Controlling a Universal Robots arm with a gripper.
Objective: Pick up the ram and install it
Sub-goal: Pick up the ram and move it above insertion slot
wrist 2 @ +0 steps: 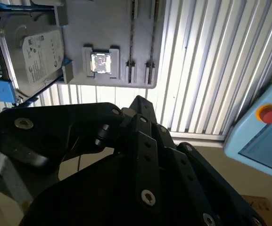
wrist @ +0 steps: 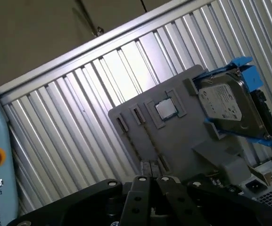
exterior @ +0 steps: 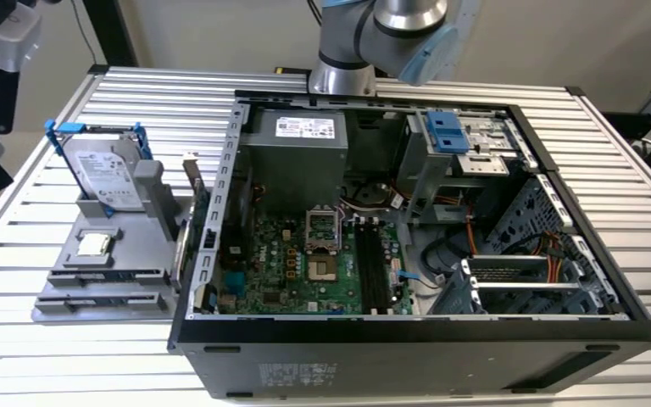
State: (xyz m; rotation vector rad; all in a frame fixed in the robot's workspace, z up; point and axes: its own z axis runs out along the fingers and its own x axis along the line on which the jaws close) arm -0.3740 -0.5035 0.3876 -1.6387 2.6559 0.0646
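The ram shows as a thin dark strip on edge (wrist 2: 131, 33) (wrist: 148, 139) in a long slot of the grey holder (exterior: 105, 254), at the exterior view's left of the open computer case (exterior: 416, 339). The motherboard's black slots (exterior: 373, 264) lie in the middle of the case. My gripper (wrist: 151, 182) (wrist 2: 138, 107) hangs high above the slatted table, apart from the holder, and nothing shows in its grasp. The arm (exterior: 382, 38) rises behind the case.
On the holder stand a silver hard drive in a blue frame (exterior: 105, 174) and a small square processor chip (exterior: 95, 244). A light blue pendant with a red button (wrist 2: 267, 115) lies off the table's edge. Case walls surround the motherboard.
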